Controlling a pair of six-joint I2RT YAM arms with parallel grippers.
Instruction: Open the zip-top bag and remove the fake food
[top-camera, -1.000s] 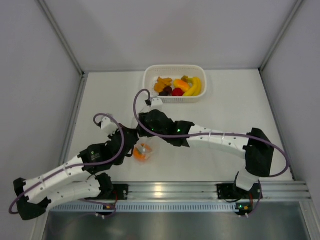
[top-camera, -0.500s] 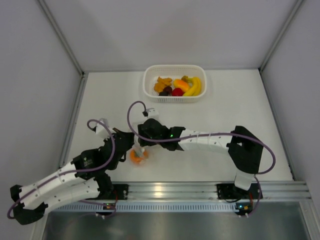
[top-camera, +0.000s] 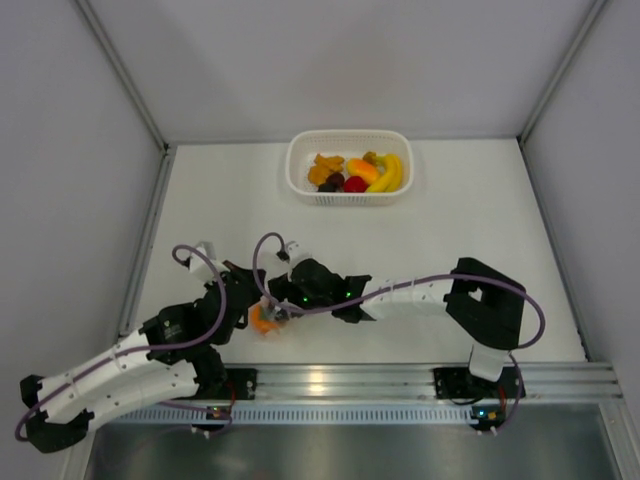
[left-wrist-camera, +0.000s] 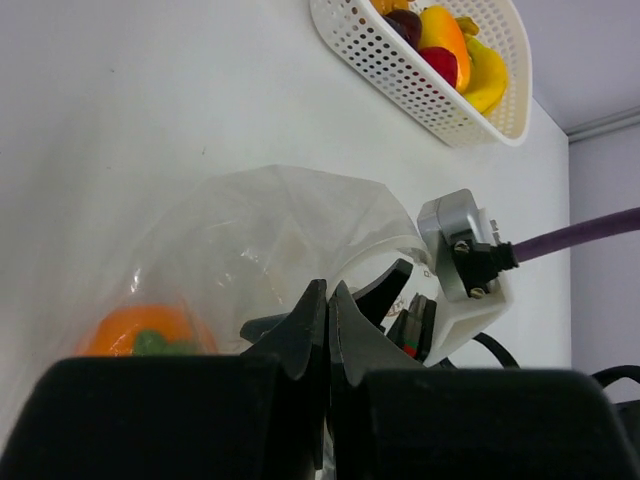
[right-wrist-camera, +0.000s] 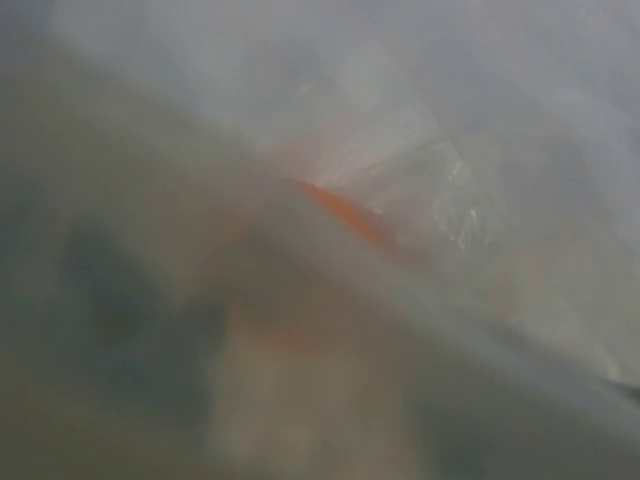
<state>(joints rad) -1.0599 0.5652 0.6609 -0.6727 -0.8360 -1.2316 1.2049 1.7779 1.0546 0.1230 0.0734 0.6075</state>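
The bag (top-camera: 268, 318) lay close to the near edge of the bench (top-camera: 450, 220), left of its middle, between the two arms. It was thin clear film, light and crinkly, likely to slip and to fold rather than hold a shape, so the firmer rim at the mouth looked the best place to pinch. The left end effector (left-wrist-camera: 328, 300) was closed there, apparently clamping a fold of film at the mouth. One orange piece (left-wrist-camera: 150, 330) sat in the bag's lower part; being hard, smooth plastic, it would probably roll if nudged and want a squeeze across its width. The right end effector (top-camera: 278, 306) was at the mouth of the bag, its jaws apart; the right wrist view showed only blurred film and an orange smear against the lens. Whether anything else lay in the bag was hidden. More toy fruit (top-camera: 355, 172) filled the basket (top-camera: 300, 185) at the far edge.
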